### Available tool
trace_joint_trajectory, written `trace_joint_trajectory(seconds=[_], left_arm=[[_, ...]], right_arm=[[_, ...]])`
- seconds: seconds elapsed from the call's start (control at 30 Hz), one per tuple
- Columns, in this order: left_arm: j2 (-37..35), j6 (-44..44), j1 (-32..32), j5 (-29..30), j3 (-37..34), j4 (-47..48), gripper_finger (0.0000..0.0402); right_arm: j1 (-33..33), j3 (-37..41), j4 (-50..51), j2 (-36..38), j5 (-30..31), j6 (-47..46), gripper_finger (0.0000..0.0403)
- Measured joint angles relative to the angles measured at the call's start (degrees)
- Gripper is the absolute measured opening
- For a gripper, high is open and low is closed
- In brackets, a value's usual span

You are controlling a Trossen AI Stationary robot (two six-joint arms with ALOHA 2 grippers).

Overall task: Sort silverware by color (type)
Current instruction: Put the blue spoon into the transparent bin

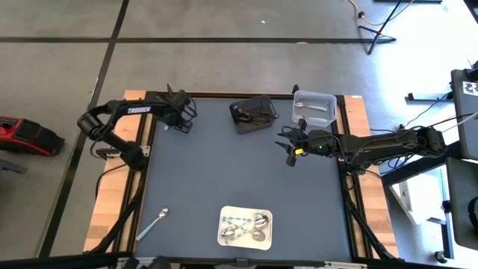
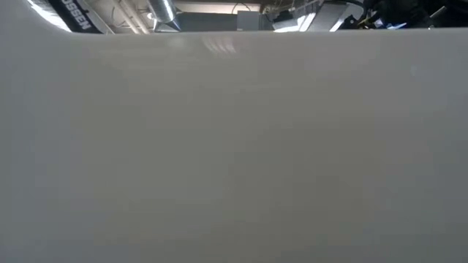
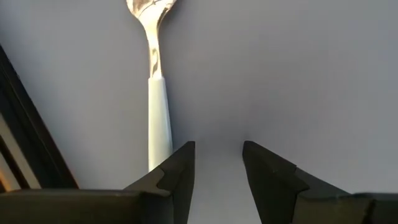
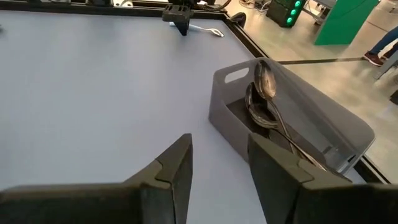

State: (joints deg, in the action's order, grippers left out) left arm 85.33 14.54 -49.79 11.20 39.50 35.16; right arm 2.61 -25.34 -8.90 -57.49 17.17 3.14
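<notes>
My left gripper (image 1: 181, 123) (image 3: 217, 162) is open, low over the table's far left. A spoon (image 3: 155, 81) with a shiny bowl and a white handle lies flat just outside one finger, not between the two. My right gripper (image 1: 291, 155) (image 4: 219, 162) is open and hovers right of centre, facing the dark bin (image 1: 252, 114) (image 4: 230, 109). Dark spoons (image 4: 264, 93) lean inside that bin. The clear bin (image 1: 314, 107) holds a silver piece. A white tray (image 1: 245, 226) at the near edge carries several utensils. One silver spoon (image 1: 157, 223) lies loose at the near left.
The low view is filled by a blank white surface close to the lens; arm parts and the ceiling show above it. Wooden side rails (image 1: 112, 202) flank the dark mat. Bare mat (image 1: 224, 172) stretches between the bins and the tray.
</notes>
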Motion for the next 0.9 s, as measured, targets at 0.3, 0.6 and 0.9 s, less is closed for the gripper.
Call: trace_joint_trajectory(seconds=[0.3, 0.6, 0.9], left_arm=[[0.9, -1.2, 0.8, 1.1, 1.4, 2.1, 0.0134], [0.9, 1.1, 2.2, 14.0, 6.6, 5.4, 0.0131], [7.6, -0.9, -2.5, 8.9, 7.6, 6.2, 0.0131]], right_arm=[[0.0, 0.0, 0.0, 0.0, 0.1, 0.0, 0.0142], [0.0, 0.0, 0.0, 0.0, -0.3, -0.5, 0.0142], [0.0, 0.0, 0.0, 0.0, -0.3, -0.5, 0.0142]])
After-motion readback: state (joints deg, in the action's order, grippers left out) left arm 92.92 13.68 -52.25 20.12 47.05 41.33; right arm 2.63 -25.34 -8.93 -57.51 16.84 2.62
